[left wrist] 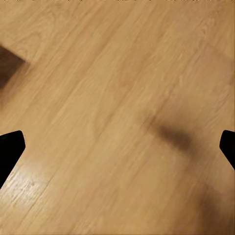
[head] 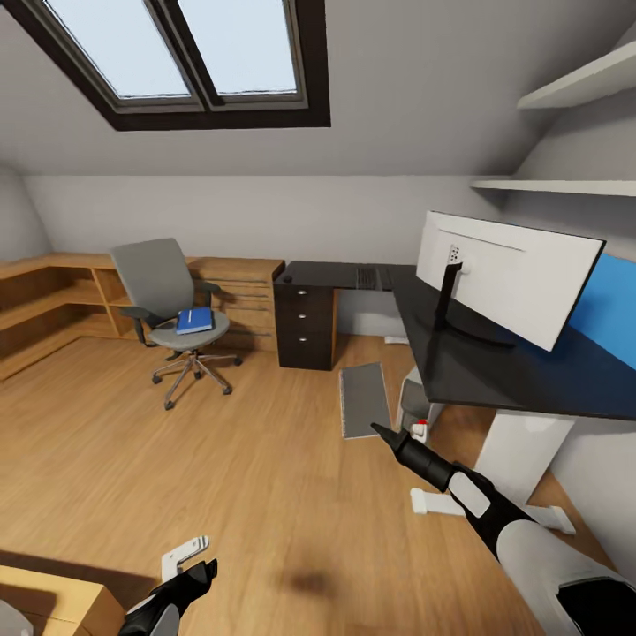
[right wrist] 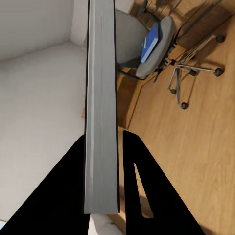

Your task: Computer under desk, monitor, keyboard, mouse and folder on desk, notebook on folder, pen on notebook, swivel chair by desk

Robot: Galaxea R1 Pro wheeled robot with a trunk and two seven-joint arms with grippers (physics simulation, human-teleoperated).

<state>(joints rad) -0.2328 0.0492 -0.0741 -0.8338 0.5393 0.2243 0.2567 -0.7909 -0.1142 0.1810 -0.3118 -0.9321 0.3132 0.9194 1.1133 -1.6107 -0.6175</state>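
My right gripper point(head: 382, 433) is shut on the near end of the notebook point(head: 364, 399), a flat grey slab held above the floor in front of the desk point(head: 495, 371). Along the right wrist view the notebook point(right wrist: 101, 98) runs edge-on between the fingers point(right wrist: 139, 161) of that gripper point(right wrist: 104, 138). The monitor point(head: 512, 274) stands on the black desk top, its white back toward me. The blue folder point(head: 194, 320) lies on the seat of the swivel chair point(head: 172, 305) at the left. A small black mouse point(head: 287, 279) sits above the drawer unit. My left gripper point(head: 196, 574) hangs open over bare floor point(left wrist: 117, 147).
A pale box point(head: 413, 397) stands under the desk beside its white legs point(head: 521, 450). Something dark and flat point(head: 371, 278) lies on the desk's far part. Low wooden shelving point(head: 53, 300) lines the left wall. A wooden furniture corner point(head: 53, 601) is at my lower left.
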